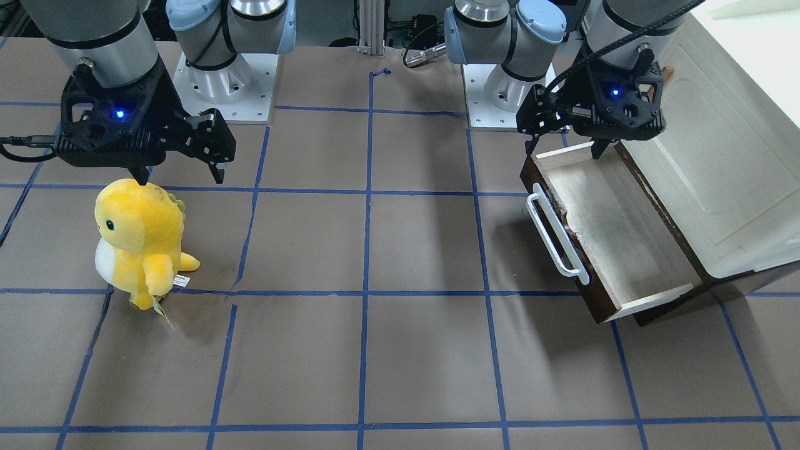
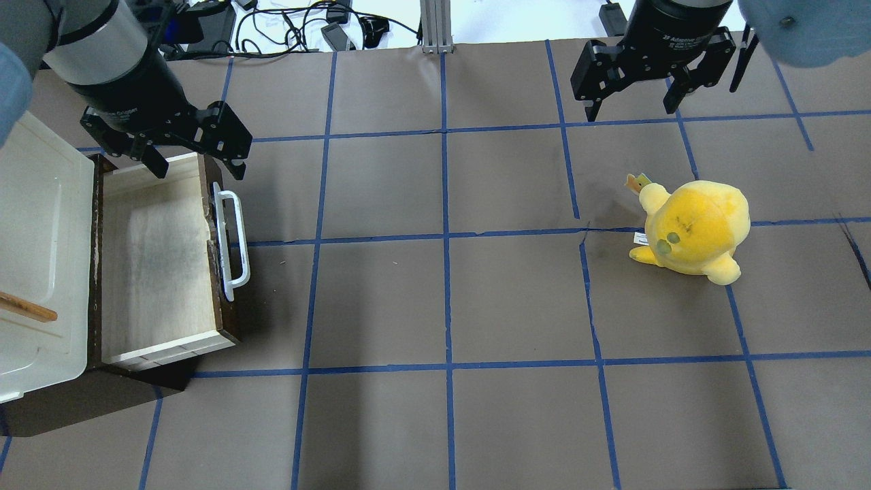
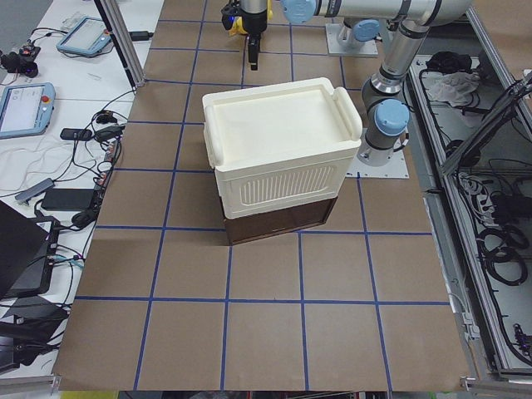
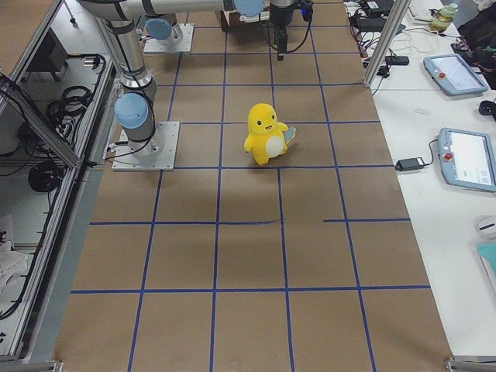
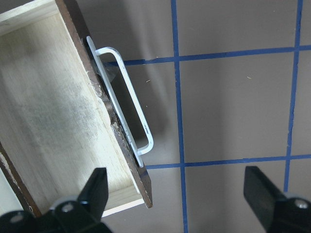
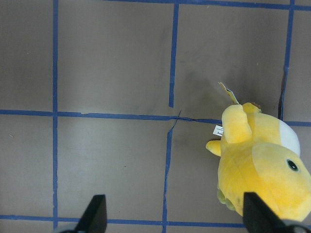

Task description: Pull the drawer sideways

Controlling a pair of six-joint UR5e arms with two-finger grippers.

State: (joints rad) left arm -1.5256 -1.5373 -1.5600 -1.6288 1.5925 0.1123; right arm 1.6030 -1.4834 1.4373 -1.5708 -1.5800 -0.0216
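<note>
**Taped table, drawer out, both grippers spread**

Brown table (image 1: pixel 425 362), crossed by blue tape lines, bears the drawer (image 1: pixel 615 231) at the robot's left end. It is drawn out from under the cream-white cabinet top (image 1: pixel 706 175), with its pale inside exposed and its white handle (image 1: pixel 555 234) facing the table's middle. Over the drawer's end nearest the robot base hangs the left gripper (image 1: pixel 565 152), fingers wide apart, one above the inside and the other out past the handle. It seems to touch nothing, though height is hard to judge. Well apart from the drawer, on its handle side, stands a yellow plush toy (image 1: pixel 140 237). The right gripper (image 1: pixel 180 179) is high above the table, fingers apart and holding nothing.
</note>
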